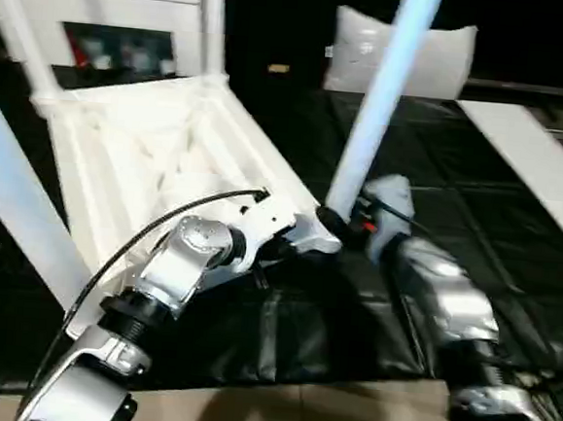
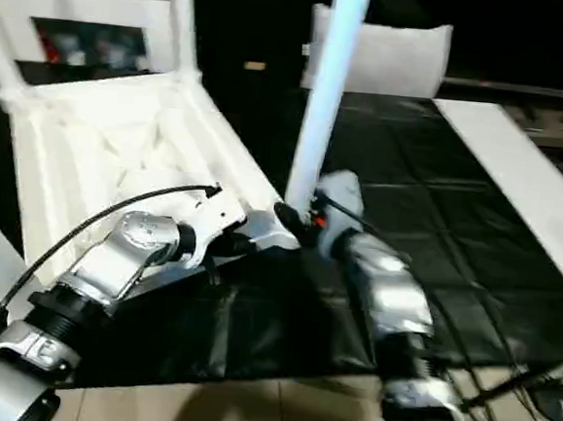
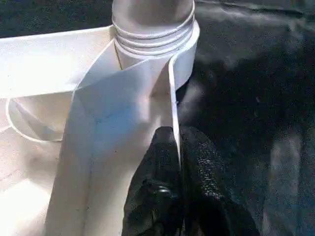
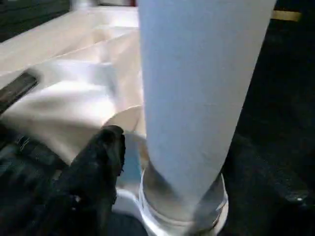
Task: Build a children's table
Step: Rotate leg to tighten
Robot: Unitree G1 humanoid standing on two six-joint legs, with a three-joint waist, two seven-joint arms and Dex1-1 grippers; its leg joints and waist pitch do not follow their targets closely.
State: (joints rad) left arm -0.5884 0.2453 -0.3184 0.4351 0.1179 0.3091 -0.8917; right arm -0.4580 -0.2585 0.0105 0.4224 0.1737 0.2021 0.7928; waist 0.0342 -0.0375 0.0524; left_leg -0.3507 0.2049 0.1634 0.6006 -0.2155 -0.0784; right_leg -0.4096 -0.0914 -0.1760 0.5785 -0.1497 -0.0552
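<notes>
Two end effectors: left end effector (image 3: 178, 147) pinches the tabletop (image 1: 159, 152) rim on black sheeting (image 1: 475, 226); right end effector (image 4: 106, 147) beside the leg (image 4: 197, 88), grip unclear.

Head stereo pair: both eyes look forward and down over the silver forearms at the upturned white ribbed plastic table top (image 1: 158, 162) on the black floor mat (image 1: 440, 184); the viewpoints are slightly offset sideways.

Left wrist camera: very close, looking along the left gripper (image 3: 178, 162) at a rim wall.

Right wrist camera: very close to the upright white round tapered leg (image 4: 197, 88).

All four views share the corner socket (image 3: 162, 44).
</notes>
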